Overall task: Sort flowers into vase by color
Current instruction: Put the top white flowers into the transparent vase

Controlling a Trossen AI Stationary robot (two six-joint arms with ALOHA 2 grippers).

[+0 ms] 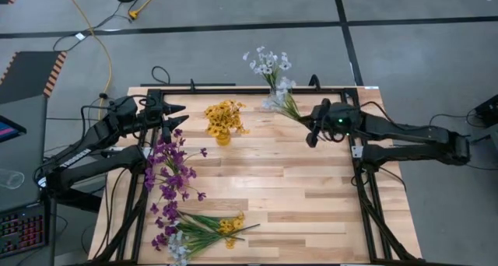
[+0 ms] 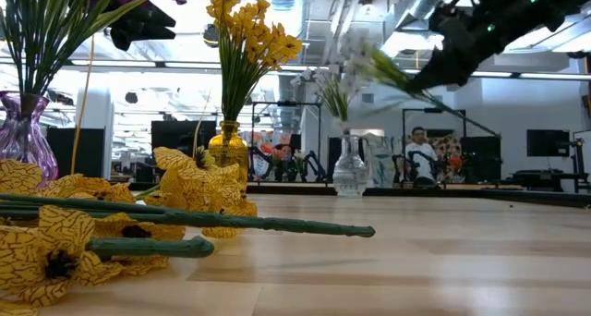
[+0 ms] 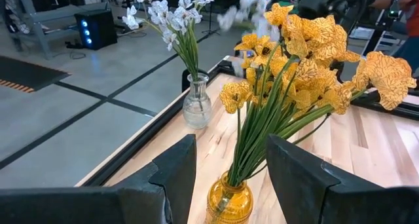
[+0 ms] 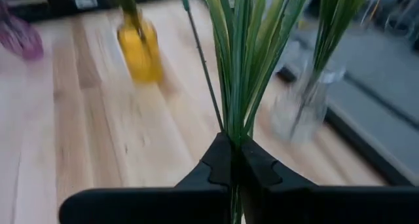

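My right pincer (image 4: pixel 232 160) grips a white flower spray (image 1: pixel 282 97) by its green stems, held at five o'clock from the clear glass vase (image 3: pixel 197 105). My left pincer (image 3: pixel 226 178) hovers half-open to the left of the yellow glass vase (image 3: pixel 230 198).

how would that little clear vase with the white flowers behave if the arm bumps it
The clear vase looks narrow-based and tall with its white flowers spreading well above it, so it would probably tip rather than slide. It appears to be glass, so likely fragile if it falls. It stands near the table edge, which adds risk.
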